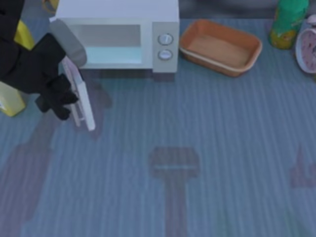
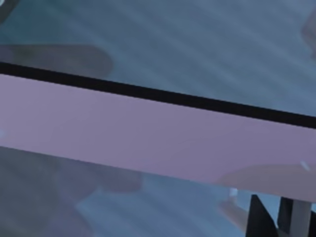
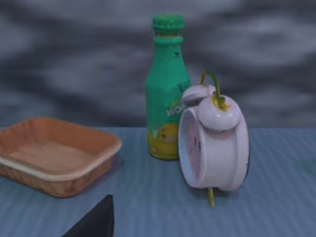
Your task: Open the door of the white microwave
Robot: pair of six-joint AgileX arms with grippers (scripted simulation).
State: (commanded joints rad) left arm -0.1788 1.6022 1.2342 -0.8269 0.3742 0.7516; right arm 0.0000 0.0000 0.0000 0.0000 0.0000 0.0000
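Over at the top view's left, the left gripper [image 1: 63, 101] sits right at the free edge of the door [image 1: 81, 98], black fingers bunched against the panel's outer side. Whether those fingers are clamped on the edge or merely hooked behind it cannot be told from here; the left wrist view shows only a broad pale band of door crossing the frame. The left arm reaches in from the far-left corner, angled down and across in front of the microwave's left side.

And the door is well out: it stands swung away from the front, hinged at the left, pointing toward the near side of the table. Moving right, the white microwave [image 1: 118, 37] shows its pale cavity fully exposed, two silver knobs [image 1: 165, 47] beside it. By the look of it the task is essentially done, with at most a little more swing left.

Further right sit the orange tray [image 1: 220, 47], a green bottle [image 1: 289, 22] and an alarm clock [image 1: 307, 44]. The right gripper is not in the top view.
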